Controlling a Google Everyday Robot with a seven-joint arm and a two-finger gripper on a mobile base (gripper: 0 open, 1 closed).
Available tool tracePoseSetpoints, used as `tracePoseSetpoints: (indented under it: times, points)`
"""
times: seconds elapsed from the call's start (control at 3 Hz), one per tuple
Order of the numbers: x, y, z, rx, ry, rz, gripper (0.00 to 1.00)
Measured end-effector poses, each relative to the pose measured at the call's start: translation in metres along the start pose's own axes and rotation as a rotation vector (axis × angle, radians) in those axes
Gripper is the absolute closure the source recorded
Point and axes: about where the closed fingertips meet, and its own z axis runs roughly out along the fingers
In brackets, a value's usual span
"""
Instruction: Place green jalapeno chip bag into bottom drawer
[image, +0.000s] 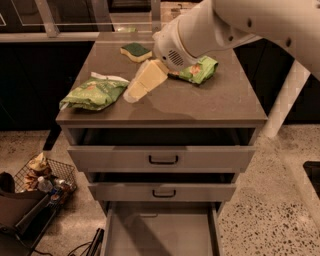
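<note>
The green jalapeno chip bag (92, 93), pale green with a white end seam, lies on the left side of the cabinet top (200, 107). My gripper (134, 90) hangs from the white arm (210, 30), angled down and to the left. Its tip is just right of the bag and well above the top, and it holds nothing that I can see. The bottom drawer (160, 231) is pulled out at the foot of the cabinet, and its grey floor shows bare.
A brighter green bag (199, 70) lies right of the gripper. A yellow-green sponge (136, 51) is at the back. Two upper drawers (162, 159) with black handles stand slightly open. A wire basket (45, 176) sits on the floor at left and a white post (285, 100) stands at right.
</note>
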Motion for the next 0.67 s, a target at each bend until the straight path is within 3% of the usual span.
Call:
tracePoseSetpoints:
  times: [0.33,0.67]
  points:
    - [-0.011,-0.026,0.051,0.006,-0.003,0.001,0.0]
    - [-0.025,-0.043,0.103,-0.026,-0.052,-0.002,0.0]
